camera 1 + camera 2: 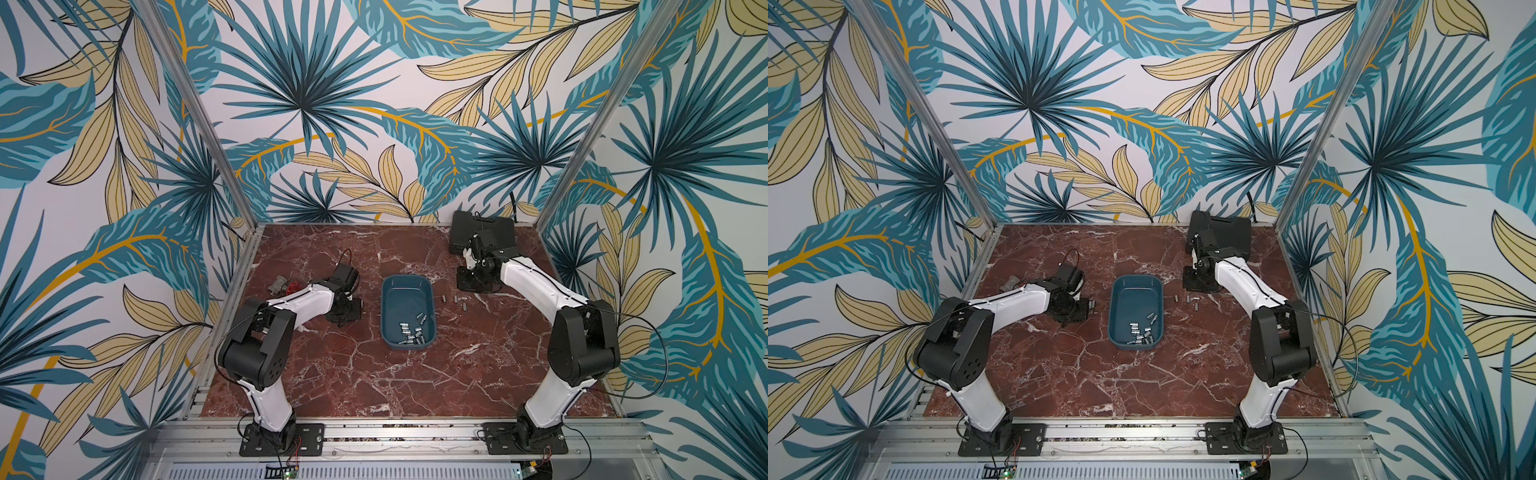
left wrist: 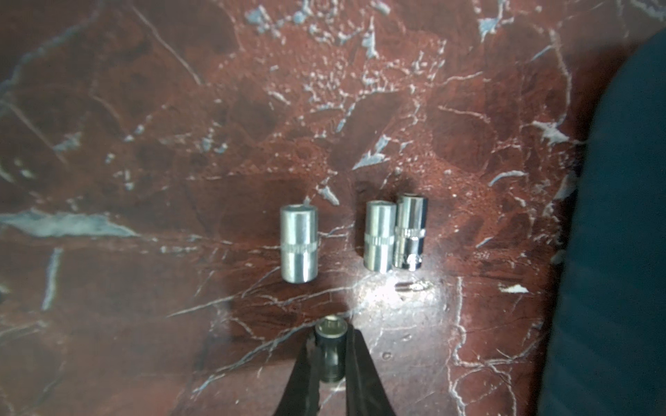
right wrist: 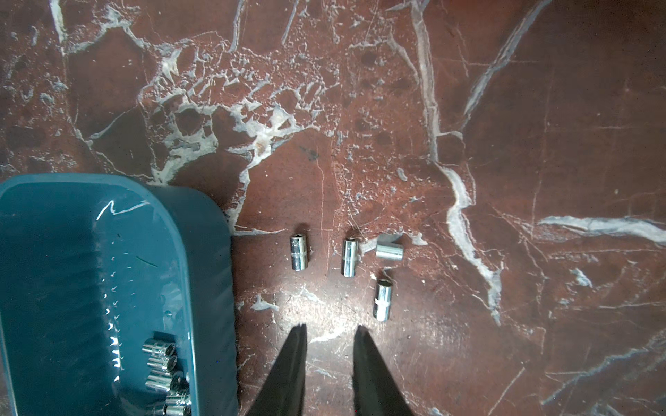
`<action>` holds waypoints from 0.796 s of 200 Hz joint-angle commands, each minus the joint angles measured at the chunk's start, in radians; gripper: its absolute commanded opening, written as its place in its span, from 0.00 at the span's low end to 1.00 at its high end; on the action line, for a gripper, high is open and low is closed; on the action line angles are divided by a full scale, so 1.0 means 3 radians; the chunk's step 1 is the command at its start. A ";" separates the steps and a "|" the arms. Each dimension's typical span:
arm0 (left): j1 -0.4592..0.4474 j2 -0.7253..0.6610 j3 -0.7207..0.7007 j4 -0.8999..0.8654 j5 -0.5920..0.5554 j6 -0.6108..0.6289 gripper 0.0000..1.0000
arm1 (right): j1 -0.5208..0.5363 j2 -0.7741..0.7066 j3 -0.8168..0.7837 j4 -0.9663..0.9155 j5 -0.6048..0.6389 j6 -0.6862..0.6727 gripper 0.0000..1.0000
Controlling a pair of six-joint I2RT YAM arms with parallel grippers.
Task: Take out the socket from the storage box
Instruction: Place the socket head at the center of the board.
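Observation:
The teal storage box (image 1: 408, 277) lies mid-table in both top views, with several chrome sockets (image 1: 413, 332) heaped at its near end. In the left wrist view my left gripper (image 2: 331, 336) is shut on a dark socket (image 2: 329, 360) just above the marble, left of the box (image 2: 620, 252). Three sockets (image 2: 299, 243) lie on the table ahead of it. My right gripper (image 3: 331, 329) stands open and empty over the table right of the box (image 3: 209, 252). Several sockets (image 3: 349, 257) lie just beyond its tips.
A black tool case (image 1: 484, 228) stands at the back right, behind the right arm. A grey part with red wire (image 1: 282, 286) lies at the left edge beside the left arm. Metal frame rails border the marble table (image 1: 374, 386).

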 commanded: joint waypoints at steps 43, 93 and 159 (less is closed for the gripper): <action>0.0021 -0.0034 -0.0109 -0.0073 -0.0082 0.0048 0.25 | 0.0049 -0.0035 -0.0038 -0.0102 -0.0011 -0.0057 0.28; 0.0019 -0.0152 -0.0108 -0.0112 -0.0118 0.0060 0.30 | 0.0188 0.0027 0.0137 -0.0224 0.0065 -0.0152 0.28; 0.0022 -0.0313 -0.0104 -0.0185 -0.0200 0.0055 0.31 | 0.0332 0.0095 0.0290 -0.0307 0.0087 -0.0197 0.28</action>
